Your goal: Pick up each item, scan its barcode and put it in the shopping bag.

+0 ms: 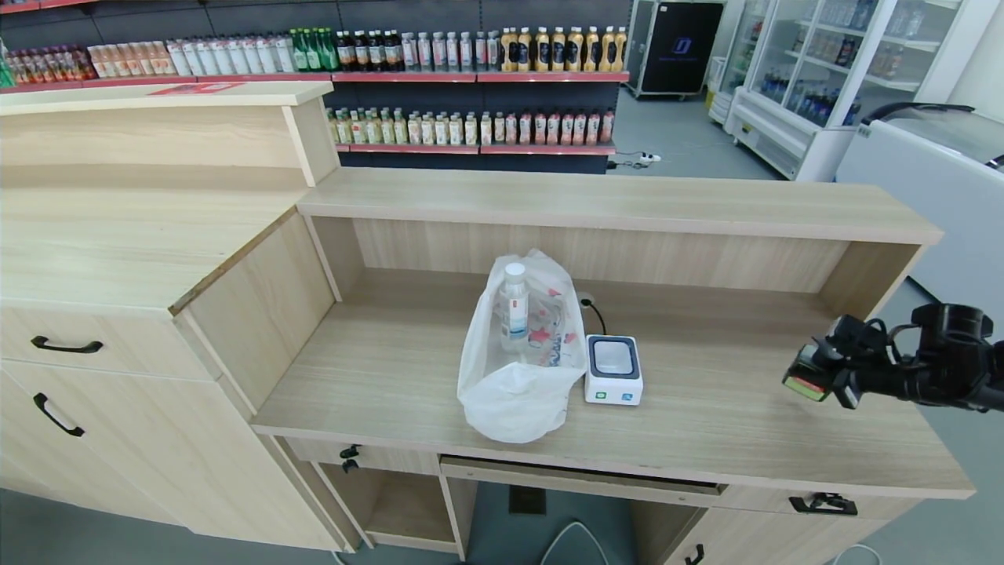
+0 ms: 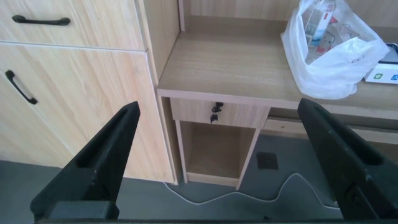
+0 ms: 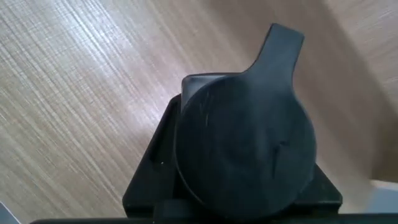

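- One shopping bag (image 1: 518, 392), white and thin, stands open near the middle of the wooden counter (image 1: 706, 408).
- One bottle (image 1: 514, 310) with a white cap stands upright inside the bag (whether more items lie under it cannot be told through the plastic).
- One white scanner (image 1: 613, 369) sits just beside the bag on the robot's right, touching or nearly touching it. One black cable (image 1: 596, 314) runs from behind it to the back wall.
- Two grippers are counted, one on each arm.
- The left gripper (image 2: 219, 109) is released. Its two black fingers (image 2: 99, 162) stand wide apart with nothing between them. It is held above the level of the counter top, in front of the counter's left corner. The bag lies lower, on the counter, and toward the robot's right of it, well apart.
- The right gripper (image 1: 812, 380) hangs over the right end of the counter. It is clenched.
- The bag and the bottle lie to the robot's left of the right gripper, well apart, with the scanner between them.
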